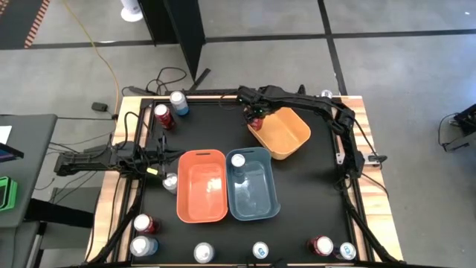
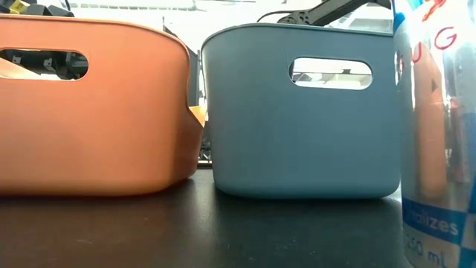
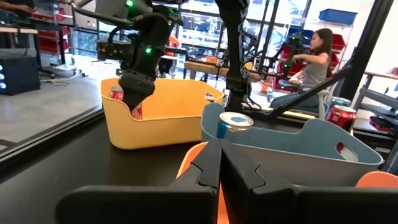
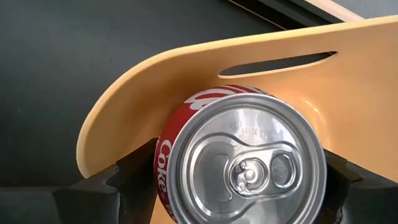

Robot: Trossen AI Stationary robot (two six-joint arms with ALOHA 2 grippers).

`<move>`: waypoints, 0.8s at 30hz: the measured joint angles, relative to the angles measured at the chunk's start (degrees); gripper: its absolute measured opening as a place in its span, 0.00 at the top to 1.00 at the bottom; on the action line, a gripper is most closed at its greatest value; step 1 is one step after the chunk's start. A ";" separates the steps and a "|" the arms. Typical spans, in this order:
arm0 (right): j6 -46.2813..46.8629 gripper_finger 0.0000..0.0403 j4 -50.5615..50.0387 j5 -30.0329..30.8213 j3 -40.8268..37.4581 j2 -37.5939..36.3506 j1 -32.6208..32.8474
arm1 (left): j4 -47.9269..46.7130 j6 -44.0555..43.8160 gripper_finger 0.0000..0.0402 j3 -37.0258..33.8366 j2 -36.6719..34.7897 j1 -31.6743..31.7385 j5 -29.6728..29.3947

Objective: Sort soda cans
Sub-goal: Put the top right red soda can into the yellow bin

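While wide, R gripper (image 4: 239, 180) prob. clasps red can (image 4: 242, 155).

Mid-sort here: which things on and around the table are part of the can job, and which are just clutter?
Job:
- red Coke can in right gripper, over yellow bin
- blue can in blue bin
- orange bin
- loose cans, e.g. red can
- left gripper, shut, idle

Clutter:
- yellow cable
- person seated behind

Three plastic bins stand here, one orange (image 1: 201, 186), one blue (image 1: 253, 184), one yellow (image 1: 286, 132), with twelve soda cans (image 1: 163, 116) and two arms
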 joint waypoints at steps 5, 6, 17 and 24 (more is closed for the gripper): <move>-0.42 0.22 0.16 -0.55 0.76 0.18 0.02 | -0.01 0.05 1.00 0.00 0.00 0.00 -0.02; -0.58 0.21 0.26 -0.57 0.76 0.18 0.07 | 0.00 0.05 1.00 0.00 -0.01 0.00 -0.02; -1.26 0.06 0.55 -1.36 0.76 0.38 0.81 | -0.01 0.09 1.00 0.00 -0.01 0.00 -0.04; -1.76 0.04 1.09 -0.95 0.76 0.36 0.98 | -0.01 0.08 1.00 0.00 0.00 0.00 -0.05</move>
